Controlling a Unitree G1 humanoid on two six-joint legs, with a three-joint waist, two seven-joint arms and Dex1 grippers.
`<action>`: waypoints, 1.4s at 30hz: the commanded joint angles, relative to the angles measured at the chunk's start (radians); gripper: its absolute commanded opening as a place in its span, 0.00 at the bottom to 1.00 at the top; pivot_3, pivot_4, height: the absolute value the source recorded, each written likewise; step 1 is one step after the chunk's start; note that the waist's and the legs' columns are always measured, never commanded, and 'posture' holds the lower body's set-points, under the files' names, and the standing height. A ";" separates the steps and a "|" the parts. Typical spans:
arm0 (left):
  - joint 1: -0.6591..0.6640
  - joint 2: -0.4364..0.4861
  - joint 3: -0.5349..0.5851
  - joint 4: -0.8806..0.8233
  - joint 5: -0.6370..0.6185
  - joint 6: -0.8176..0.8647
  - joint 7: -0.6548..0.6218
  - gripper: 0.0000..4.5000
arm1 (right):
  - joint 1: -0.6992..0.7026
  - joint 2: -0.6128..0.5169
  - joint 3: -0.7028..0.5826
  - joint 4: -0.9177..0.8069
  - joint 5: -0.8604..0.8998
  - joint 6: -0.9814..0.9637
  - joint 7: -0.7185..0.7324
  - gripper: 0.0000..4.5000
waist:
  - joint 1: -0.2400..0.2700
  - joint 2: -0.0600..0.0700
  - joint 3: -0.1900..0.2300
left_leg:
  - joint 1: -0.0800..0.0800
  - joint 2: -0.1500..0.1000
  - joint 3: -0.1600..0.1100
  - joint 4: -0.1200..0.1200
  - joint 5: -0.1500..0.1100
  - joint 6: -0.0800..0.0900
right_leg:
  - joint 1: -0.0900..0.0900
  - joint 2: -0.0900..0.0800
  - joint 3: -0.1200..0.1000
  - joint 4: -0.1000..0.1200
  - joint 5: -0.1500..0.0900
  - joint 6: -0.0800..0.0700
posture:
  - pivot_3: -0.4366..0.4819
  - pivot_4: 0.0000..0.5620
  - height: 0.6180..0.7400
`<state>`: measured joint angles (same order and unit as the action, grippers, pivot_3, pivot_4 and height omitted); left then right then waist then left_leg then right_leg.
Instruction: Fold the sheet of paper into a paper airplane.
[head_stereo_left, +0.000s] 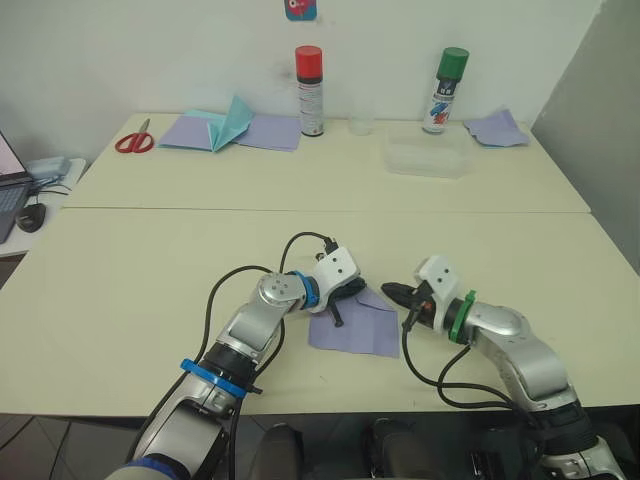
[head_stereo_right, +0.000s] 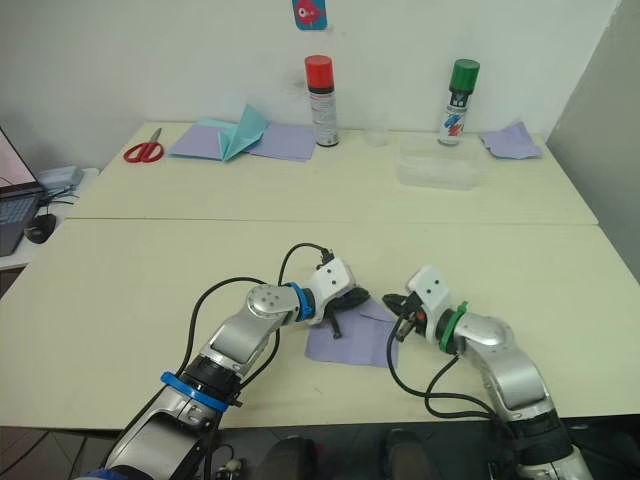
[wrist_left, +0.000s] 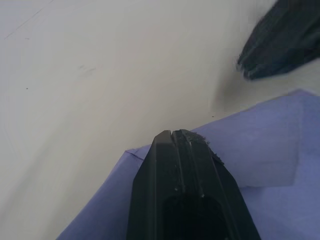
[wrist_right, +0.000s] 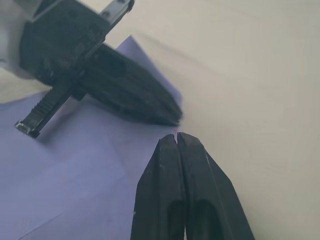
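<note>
sheet of paper (head_stereo_left: 356, 327) flat on near table (head_stereo_left: 150, 270) edge, betw. both grippers | left gripper (head_stereo_left: 352, 289) fingers closed, empty, tips pressing middle of sheet's far edge, prob. pinning it for a fold | right gripper (head_stereo_left: 392, 291) closed, holds nothing, just right of sheet's far corner | both forearms low, angled inward, wrists nearly level w/ table

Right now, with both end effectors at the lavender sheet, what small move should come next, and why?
Probably keep the right end effector shut and move it left onto the folded flap to press the fold: the sheet of paper lies almost flat, both end effectors are shut, and the left end effector is over its far edge, seemingly pinning it.
</note>
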<state>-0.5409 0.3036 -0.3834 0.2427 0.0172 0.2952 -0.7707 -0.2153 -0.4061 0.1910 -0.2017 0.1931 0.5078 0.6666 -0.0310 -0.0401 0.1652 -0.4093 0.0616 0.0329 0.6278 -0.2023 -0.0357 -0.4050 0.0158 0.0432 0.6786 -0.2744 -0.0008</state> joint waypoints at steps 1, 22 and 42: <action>0.022 -0.002 -0.030 0.053 0.037 0.022 -0.004 0.00 | -0.030 0.024 0.049 0.020 -0.028 0.027 -0.018 0.01 | 0.000 0.000 0.000 | 0.000 0.000 0.000 0.000 0.000 0.000 | 0.000 0.000 0.000 0.000 0.000 0.000 | 0.48 0.27 1.00; 0.021 -0.055 -0.023 -0.017 -0.007 0.016 -0.055 0.00 | -0.026 -0.005 0.099 0.059 -0.090 0.052 -0.028 0.01 | 0.000 0.000 0.000 | 0.000 0.000 0.000 0.000 0.000 0.000 | 0.000 0.000 0.000 0.000 0.000 0.000 | 0.48 0.27 1.00; -0.030 -0.022 0.031 0.162 0.089 0.010 0.119 0.00 | -0.011 -0.012 0.104 0.042 -0.104 0.060 -0.034 0.01 | -0.001 0.000 0.000 | 0.001 0.000 0.001 0.001 0.000 0.000 | 0.000 0.000 -0.001 0.000 0.001 0.002 | 0.48 0.27 1.00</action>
<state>-0.6074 0.2326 -0.3799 0.3646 0.0606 0.2626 -0.6832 -0.2467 -0.4006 0.2950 -0.1832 0.1085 0.5365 0.6391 -0.0322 -0.0403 0.1648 -0.4078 0.0620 0.0334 0.6286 -0.2023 -0.0358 -0.4048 0.0158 0.0428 0.6786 -0.2732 0.0014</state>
